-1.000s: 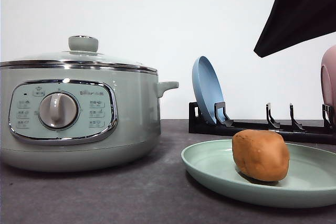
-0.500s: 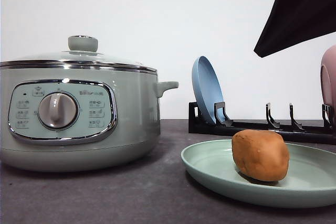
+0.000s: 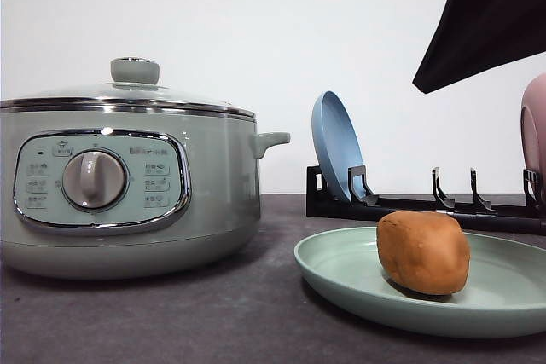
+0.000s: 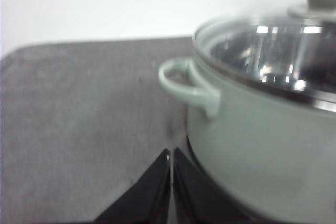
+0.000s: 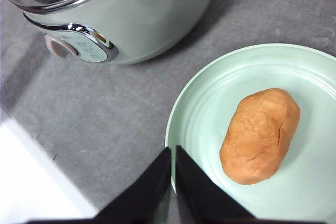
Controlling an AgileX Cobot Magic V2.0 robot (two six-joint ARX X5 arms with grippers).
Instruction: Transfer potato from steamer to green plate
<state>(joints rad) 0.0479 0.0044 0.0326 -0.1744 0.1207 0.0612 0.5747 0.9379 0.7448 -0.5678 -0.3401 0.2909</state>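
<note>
The orange-brown potato [image 3: 424, 252] [image 5: 261, 135] lies on the pale green plate [image 3: 341, 270] [image 5: 205, 108], at the right of the table. The sage-green steamer [image 3: 128, 185] [image 5: 136, 14] [image 4: 262, 145] stands at the left with its glass lid on. My right gripper [image 5: 174, 151] hangs shut above the plate's near rim, beside the potato and apart from it, holding nothing. My left gripper [image 4: 171, 153] is shut and empty, low by the steamer's side handle [image 4: 186, 85]. The dark bulk of the right arm [image 3: 490, 14] shows at the upper right of the front view.
A black dish rack [image 3: 426, 202] stands behind the plate, holding an upright blue plate [image 3: 337, 144] and a pink plate [image 3: 535, 130] at the right edge. Grey mat [image 3: 213, 313] covers the table; its edge [image 5: 42, 156] runs near the steamer.
</note>
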